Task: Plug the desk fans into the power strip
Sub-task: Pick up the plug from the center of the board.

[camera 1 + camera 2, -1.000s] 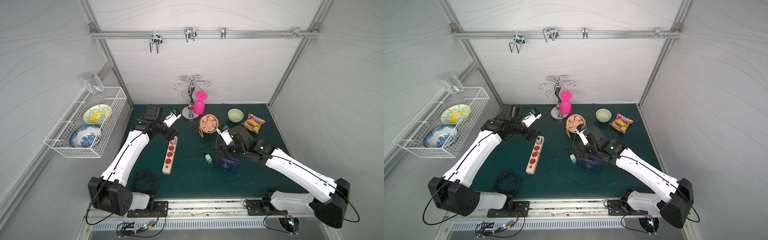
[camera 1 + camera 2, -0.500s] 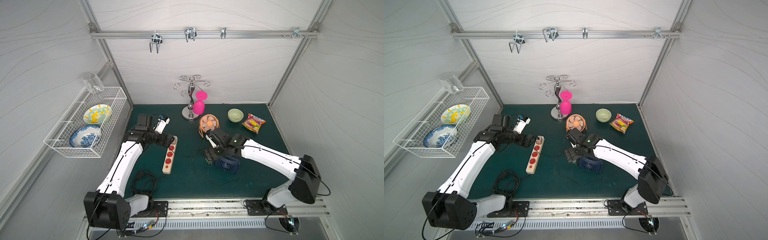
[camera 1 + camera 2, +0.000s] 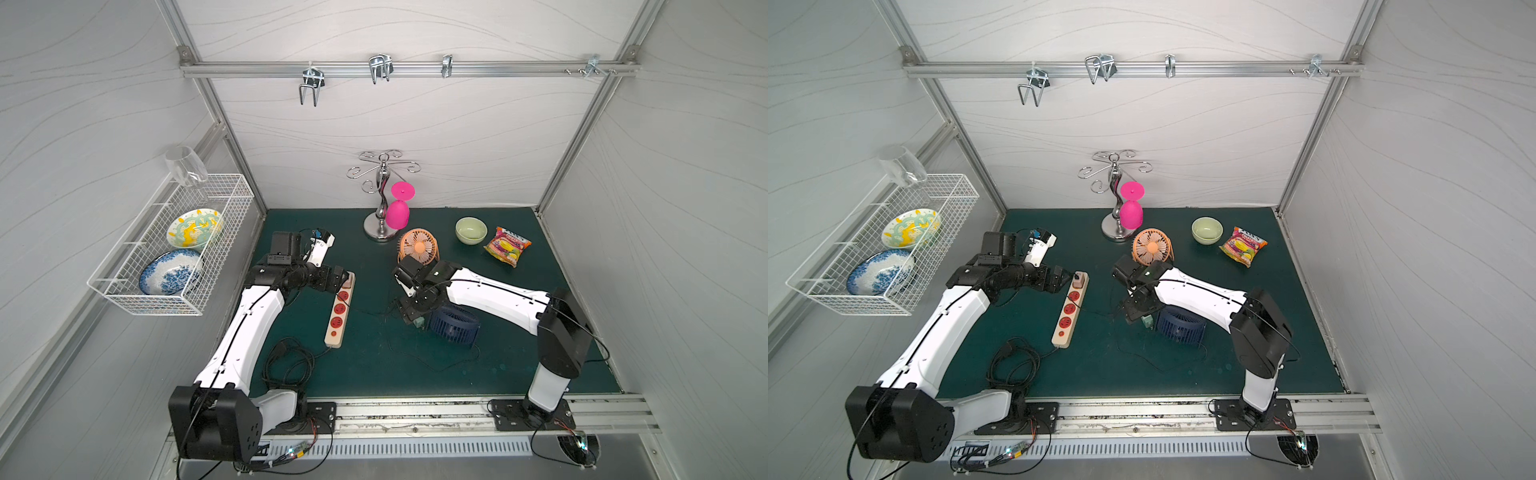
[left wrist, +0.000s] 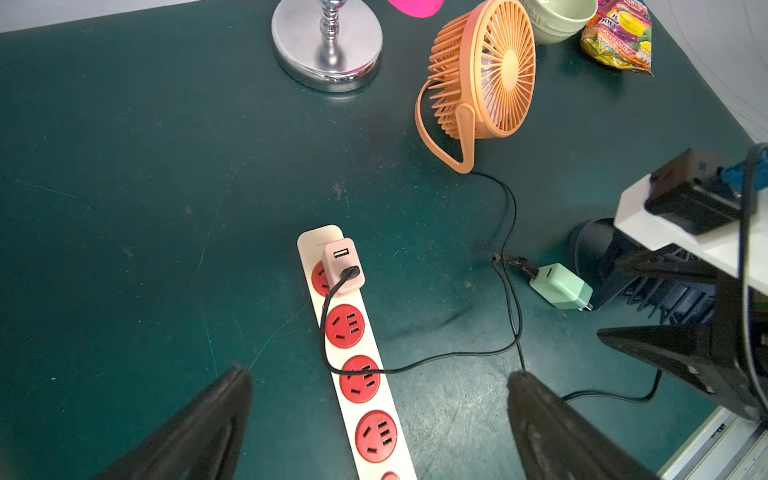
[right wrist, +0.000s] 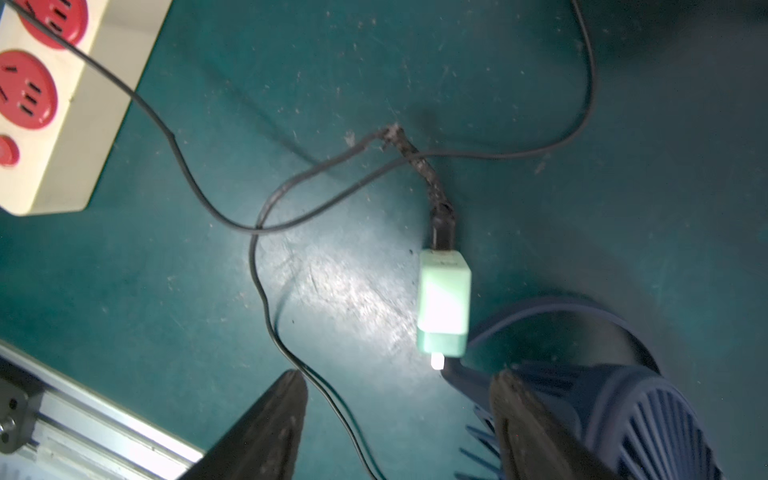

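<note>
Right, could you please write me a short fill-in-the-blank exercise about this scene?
1. The adapter in the power strip is ____.
2. The green adapter lies beside the ____ fan.
3. The power strip has ____ free sockets.
4. The left gripper is ____.
Missing words: pink, blue, three, open.

Mint-green plug adapter (image 5: 444, 307) on green mat (image 5: 291, 83) beside navy fan (image 5: 648, 415), end effector (image 5: 400, 376) parted nearby
</note>
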`<act>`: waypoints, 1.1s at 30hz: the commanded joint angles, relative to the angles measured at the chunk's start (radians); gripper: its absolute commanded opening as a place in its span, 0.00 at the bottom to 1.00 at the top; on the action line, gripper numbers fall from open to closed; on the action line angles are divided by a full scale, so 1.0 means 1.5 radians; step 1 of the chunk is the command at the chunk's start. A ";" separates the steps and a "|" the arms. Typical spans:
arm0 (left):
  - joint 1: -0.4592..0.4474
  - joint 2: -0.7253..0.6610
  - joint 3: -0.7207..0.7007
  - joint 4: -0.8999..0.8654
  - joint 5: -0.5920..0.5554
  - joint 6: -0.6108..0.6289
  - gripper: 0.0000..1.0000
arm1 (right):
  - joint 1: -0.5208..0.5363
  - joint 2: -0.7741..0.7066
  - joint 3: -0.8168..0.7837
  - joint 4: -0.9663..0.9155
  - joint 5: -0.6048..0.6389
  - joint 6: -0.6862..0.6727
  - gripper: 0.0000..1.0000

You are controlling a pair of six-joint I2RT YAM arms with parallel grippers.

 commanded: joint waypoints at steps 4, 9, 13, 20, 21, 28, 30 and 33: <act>0.009 -0.020 0.000 0.038 0.012 -0.014 1.00 | 0.002 0.068 0.049 -0.070 0.003 -0.008 0.63; 0.016 -0.022 -0.001 0.035 0.011 -0.017 1.00 | -0.011 0.081 0.041 -0.079 0.008 0.016 0.59; 0.018 -0.023 -0.003 0.042 0.029 -0.027 1.00 | -0.025 0.092 0.040 -0.085 0.000 0.019 0.58; 0.023 -0.023 -0.005 0.047 0.028 -0.030 1.00 | -0.035 0.115 0.042 -0.095 -0.003 0.020 0.54; 0.025 -0.023 -0.002 0.043 0.028 -0.030 1.00 | -0.037 0.119 0.045 -0.100 -0.003 0.022 0.54; 0.028 -0.021 -0.003 0.049 0.030 -0.034 1.00 | -0.037 0.132 0.046 -0.103 -0.009 0.017 0.53; 0.030 -0.021 0.001 0.040 0.021 -0.030 1.00 | -0.035 0.132 0.045 -0.096 -0.015 0.016 0.49; 0.030 -0.020 -0.006 0.052 0.021 -0.032 1.00 | -0.026 0.139 0.051 -0.092 -0.024 -0.001 0.42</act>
